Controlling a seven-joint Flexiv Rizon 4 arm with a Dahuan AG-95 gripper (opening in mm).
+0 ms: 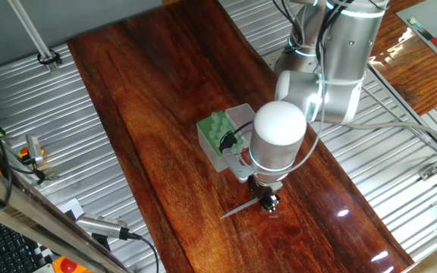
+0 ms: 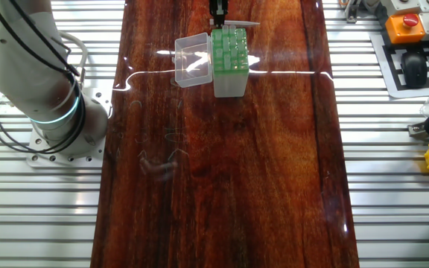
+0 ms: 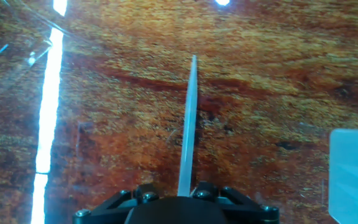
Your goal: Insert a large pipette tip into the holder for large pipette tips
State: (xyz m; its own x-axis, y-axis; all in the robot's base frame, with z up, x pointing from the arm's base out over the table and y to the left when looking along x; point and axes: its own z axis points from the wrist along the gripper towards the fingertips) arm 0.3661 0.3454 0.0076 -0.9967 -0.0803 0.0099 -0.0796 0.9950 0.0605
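The gripper (image 1: 268, 201) is closed on the wide end of the pipette tip (image 1: 239, 208), low over the table (image 1: 150, 114). The tip points away from the fingers, just beside the green holder (image 1: 217, 136).

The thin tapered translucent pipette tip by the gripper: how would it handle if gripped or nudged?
The thin tapered translucent pipette tip looks light and straight, so probably fairly stiff. Its round cone shape would likely roll in an arc on the glossy wooden table. Its fine point may flex if pressed.
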